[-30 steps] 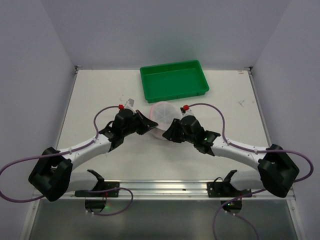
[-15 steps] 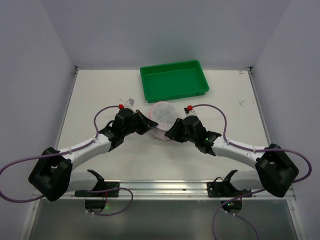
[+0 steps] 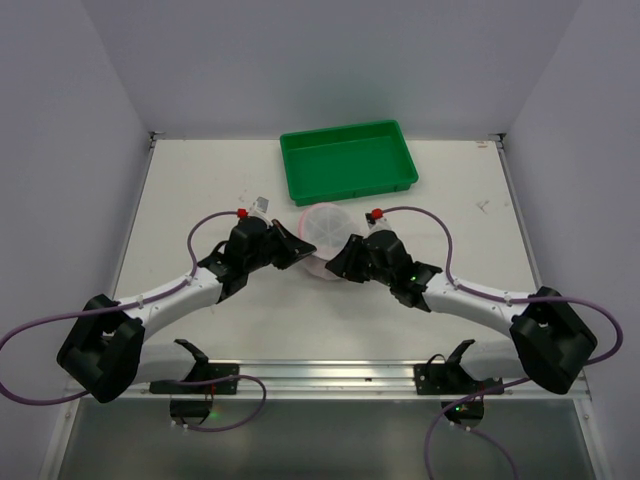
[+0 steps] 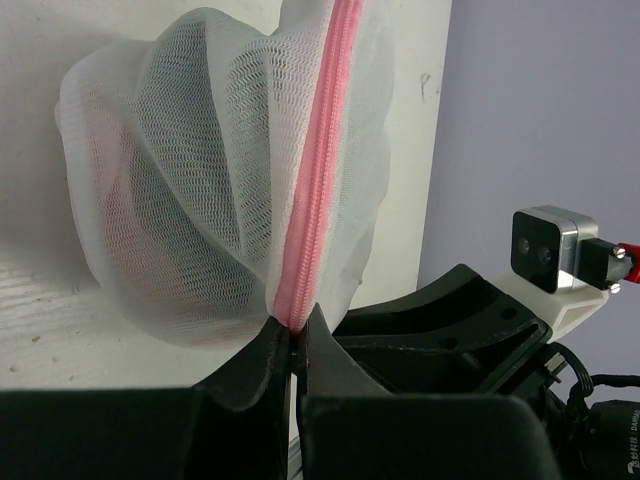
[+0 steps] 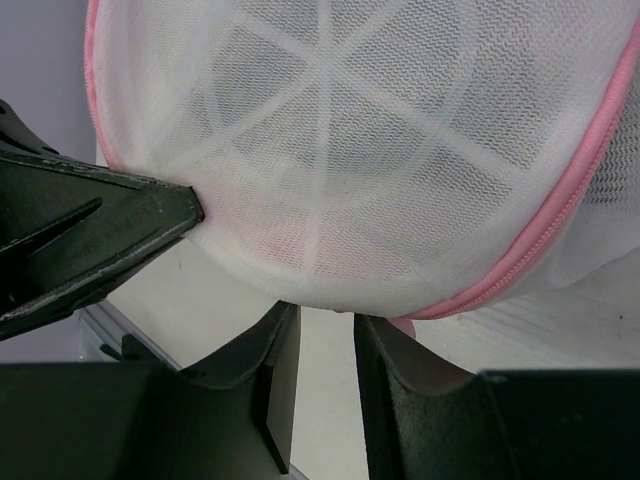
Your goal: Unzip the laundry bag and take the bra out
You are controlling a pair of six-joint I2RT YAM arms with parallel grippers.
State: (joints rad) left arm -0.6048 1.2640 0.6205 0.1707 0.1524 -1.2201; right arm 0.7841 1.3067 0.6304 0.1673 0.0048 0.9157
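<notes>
The laundry bag [image 3: 323, 230] is a round white mesh pouch with a pink zipper edge, standing on the table between my two grippers. In the left wrist view the bag [image 4: 200, 170] bulges above my left gripper [image 4: 297, 335], which is shut on the pink zipper edge [image 4: 320, 180]. In the right wrist view the bag [image 5: 360, 140] fills the upper frame, and something pink shows faintly through the mesh. My right gripper [image 5: 325, 325] is open just under the bag's lower edge, beside the zipper [image 5: 540, 250]. The bra itself is hidden inside.
A green rectangular tray [image 3: 347, 160] sits at the back of the table behind the bag. The left gripper's body shows at the left of the right wrist view [image 5: 90, 230]. Purple cables loop beside both arms.
My right gripper has shifted slightly left, closer to the bag's lower right edge. The left arm and the bag have not visibly moved.
</notes>
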